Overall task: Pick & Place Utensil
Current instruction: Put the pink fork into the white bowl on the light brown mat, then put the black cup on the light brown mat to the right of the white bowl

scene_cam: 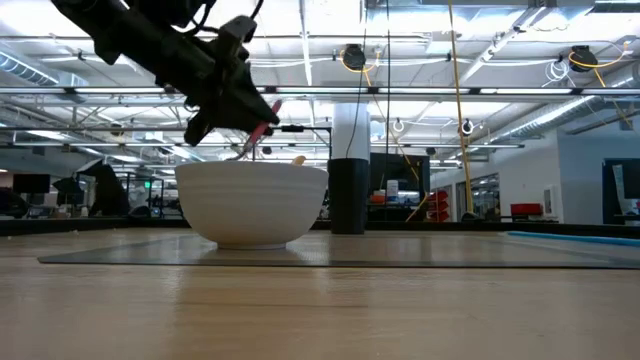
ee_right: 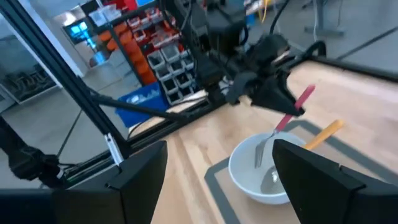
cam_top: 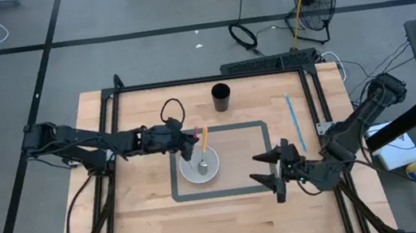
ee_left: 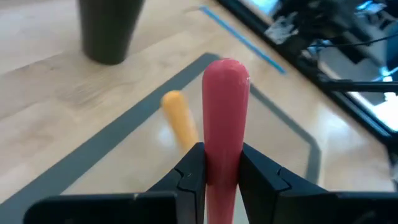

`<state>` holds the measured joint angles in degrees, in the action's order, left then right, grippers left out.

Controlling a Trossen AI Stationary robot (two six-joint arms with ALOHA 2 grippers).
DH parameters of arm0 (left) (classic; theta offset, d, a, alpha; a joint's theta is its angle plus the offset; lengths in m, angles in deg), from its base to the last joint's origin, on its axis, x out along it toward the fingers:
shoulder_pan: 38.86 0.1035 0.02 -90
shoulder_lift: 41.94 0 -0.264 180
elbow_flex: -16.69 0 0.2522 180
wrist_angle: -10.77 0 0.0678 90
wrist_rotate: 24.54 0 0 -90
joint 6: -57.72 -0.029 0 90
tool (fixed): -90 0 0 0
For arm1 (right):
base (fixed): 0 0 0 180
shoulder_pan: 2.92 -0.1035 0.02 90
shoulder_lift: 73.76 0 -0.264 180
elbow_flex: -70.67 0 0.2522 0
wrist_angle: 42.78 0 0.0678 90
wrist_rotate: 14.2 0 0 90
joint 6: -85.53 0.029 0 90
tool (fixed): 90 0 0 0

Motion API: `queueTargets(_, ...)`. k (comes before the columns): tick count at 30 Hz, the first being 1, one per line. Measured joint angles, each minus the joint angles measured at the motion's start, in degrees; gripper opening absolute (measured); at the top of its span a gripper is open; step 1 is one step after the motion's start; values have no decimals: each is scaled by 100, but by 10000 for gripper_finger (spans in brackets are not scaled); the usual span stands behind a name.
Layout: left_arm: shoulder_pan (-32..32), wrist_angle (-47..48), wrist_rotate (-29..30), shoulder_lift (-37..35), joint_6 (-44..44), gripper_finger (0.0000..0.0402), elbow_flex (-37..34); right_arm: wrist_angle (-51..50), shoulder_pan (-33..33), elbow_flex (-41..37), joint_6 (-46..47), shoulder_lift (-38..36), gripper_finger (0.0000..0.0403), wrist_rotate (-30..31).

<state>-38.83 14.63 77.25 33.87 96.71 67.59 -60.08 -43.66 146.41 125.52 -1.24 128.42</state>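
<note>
While the left gripper hangs over the white bowl's rim, it is clamped on the pink handle of a fork, pinching it partway up so the rounded handle end sticks out past the fingers. The fork's metal tines dip down into the bowl, tilted, and whether they touch the bottom is hard to tell. It looks light and stiff, with a smooth plastic handle that may slip or swivel in a narrow pinch. A grip nearer mid-handle is probably best, squeezing its sides. A second utensil with an orange handle leans in the same bowl, its metal end resting in the bottom, just beside the fork, so the two could knock together. The bowl sits on the counter inside a grey taped rectangle. A black cup stands farther back and a blue straw lies to the right. The right gripper waits spread wide and empty near the rectangle's right edge.
</note>
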Motion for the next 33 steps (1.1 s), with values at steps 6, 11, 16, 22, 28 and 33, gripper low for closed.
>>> queueTargets(6,4,169,36,26,393,75,-2,-2,-117,0,-66,-21,286,214)
queueTargets(11,6,207,60,294,717,79,-15,2,-117,0,-64,-21,286,225)
queueTargets(16,-15,-135,39,578,863,72,-7,17,-141,1,-29,-21,286,219)
queueTargets(22,-11,-210,66,640,936,99,2,22,-144,2,-18,-21,286,151)
queueTargets(28,-11,-222,73,645,873,108,0,25,-144,2,-20,-21,286,151)
queueTargets(33,-11,-230,75,645,764,110,0,25,-144,2,-20,-21,286,151)
